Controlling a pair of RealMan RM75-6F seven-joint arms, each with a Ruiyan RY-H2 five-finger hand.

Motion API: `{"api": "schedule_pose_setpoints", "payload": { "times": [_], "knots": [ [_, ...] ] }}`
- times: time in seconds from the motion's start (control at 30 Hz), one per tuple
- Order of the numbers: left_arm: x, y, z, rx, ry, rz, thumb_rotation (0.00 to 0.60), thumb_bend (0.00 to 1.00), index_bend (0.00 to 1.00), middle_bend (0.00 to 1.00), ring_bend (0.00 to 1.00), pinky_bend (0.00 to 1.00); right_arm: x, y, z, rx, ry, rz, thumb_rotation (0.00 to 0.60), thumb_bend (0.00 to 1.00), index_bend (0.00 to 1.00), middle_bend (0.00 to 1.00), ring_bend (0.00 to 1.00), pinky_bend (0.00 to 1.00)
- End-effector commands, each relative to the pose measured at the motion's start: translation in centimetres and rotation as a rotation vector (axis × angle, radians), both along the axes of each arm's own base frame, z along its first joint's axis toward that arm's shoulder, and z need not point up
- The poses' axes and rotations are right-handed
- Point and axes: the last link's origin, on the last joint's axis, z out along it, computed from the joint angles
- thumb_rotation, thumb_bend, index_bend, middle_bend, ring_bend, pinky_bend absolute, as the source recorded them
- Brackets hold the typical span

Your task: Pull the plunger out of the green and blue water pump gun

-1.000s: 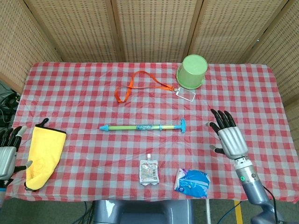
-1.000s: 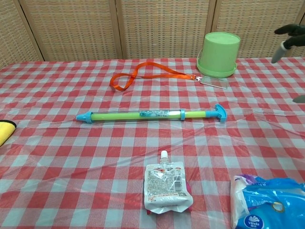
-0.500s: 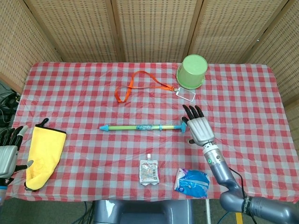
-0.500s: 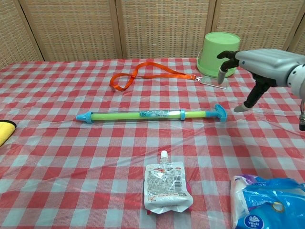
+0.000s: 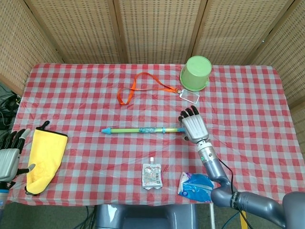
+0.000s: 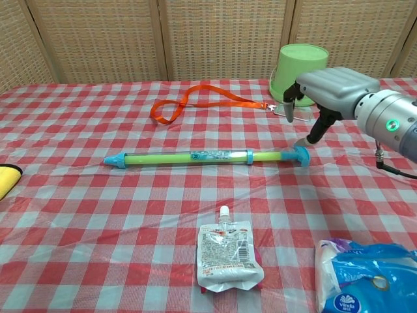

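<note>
The green and blue water pump gun (image 5: 143,130) (image 6: 189,157) lies lengthwise across the middle of the table, nozzle to the left. Its blue T-shaped plunger handle (image 6: 301,155) is at the right end. My right hand (image 5: 193,125) (image 6: 331,87) hovers over that end with its fingers apart and holds nothing. In the chest view its thumb tip reaches down to just above the handle. In the head view the hand covers the handle. My left hand (image 5: 9,154) is at the table's left edge, open and empty, far from the gun.
A green bucket (image 5: 196,72) (image 6: 300,73) stands upside down behind the handle, with an orange lanyard (image 5: 138,86) and its clear card (image 5: 189,97) beside it. A yellow mitt (image 5: 44,160) lies by my left hand. A drink pouch (image 6: 226,254) and blue packet (image 6: 365,280) sit near the front edge.
My right hand has swept left from the table's right side to just over the plunger handle. The gun has not moved. The left hand has barely shifted.
</note>
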Motion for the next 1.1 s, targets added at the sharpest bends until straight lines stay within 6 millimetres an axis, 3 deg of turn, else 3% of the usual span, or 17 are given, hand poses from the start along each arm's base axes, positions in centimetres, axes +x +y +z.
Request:
{"api": "schedule_pose_setpoints", "payload": {
  "times": [0.03,0.2,0.63,1.1],
  "knots": [
    [0.0,0.0,-0.1,-0.004,0.001,0.0,0.6,0.07,0.0,0.0,0.0,0.0,0.3,-0.1,-0.4,0.011,0.0,0.004,0.6,0.35,0.54,0.78,0.67,0.57],
    [0.0,0.1,-0.3,-0.013,0.003,0.003,0.6,0.08,0.0,0.0,0.0,0.0,0.8,-0.2,-1.0,0.033,0.013,0.005,0.6,0.36,0.54,0.88,0.77,0.67],
    [-0.1,0.3,-0.5,-0.021,0.009,0.012,0.6,0.08,0.0,0.0,0.0,0.0,2.3,-1.6,-3.5,0.093,0.068,-0.029,0.6,0.45,0.49,0.9,0.78,0.67],
    [-0.1,0.6,-0.9,-0.031,0.018,0.017,0.6,0.08,0.0,0.0,0.0,0.0,0.7,-2.6,-4.3,0.106,0.099,-0.076,0.6,0.48,0.47,0.9,0.78,0.67]
  ]
}}
